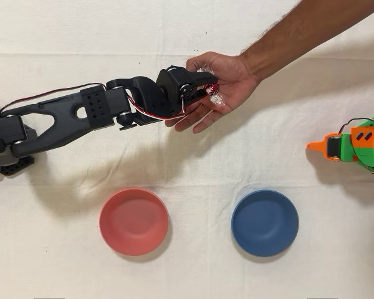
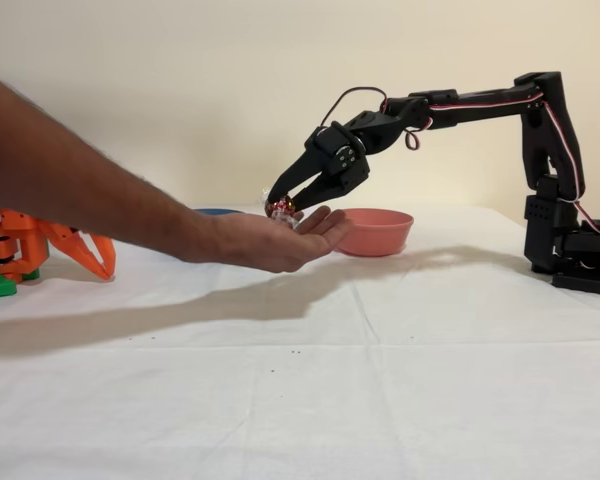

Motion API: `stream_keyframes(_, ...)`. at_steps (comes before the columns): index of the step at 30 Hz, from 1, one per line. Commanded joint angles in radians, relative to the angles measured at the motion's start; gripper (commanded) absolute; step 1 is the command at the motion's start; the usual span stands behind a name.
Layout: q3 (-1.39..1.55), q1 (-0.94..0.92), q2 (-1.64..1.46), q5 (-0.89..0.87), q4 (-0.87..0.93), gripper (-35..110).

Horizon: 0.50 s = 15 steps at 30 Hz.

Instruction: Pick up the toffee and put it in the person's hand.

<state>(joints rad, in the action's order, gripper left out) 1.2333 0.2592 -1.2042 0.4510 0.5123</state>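
The counter (image 1: 193, 274), w/ white cloth, is seen across both views. The black arm (image 1: 68, 115) is stretched from centre-left of the overhead view toward upper centre; an idle orange arm (image 1: 355, 146) is parked at right edge. A person's hand (image 1: 221, 90) is held palm-up in upper centre. Two bowls, red (image 1: 134, 221) & blue (image 1: 265, 222), are set in the lower half, well apart from the handover. The tool (image 2: 285, 200) is poised over the palm, jaws parted approx. around the toffee (image 2: 280, 209), which is seen at the tips, just on the palm. Whether it is gripped or already let go cannot be told. Step judged: delivery, final stage. Next: jaws to be widened fully, then tool lifted straight off w/o dragging the toffee.
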Motion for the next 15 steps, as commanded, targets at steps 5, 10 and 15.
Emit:
stream_keyframes(5,-0.034,-0.012,-0.121,-0.028,0.058,18)
stream_keyframes(10,0.012,-0.035,-0.193,-0.032,0.058,18)
stream_keyframes(15,0.083,-0.087,-0.304,-0.058,0.061,18)
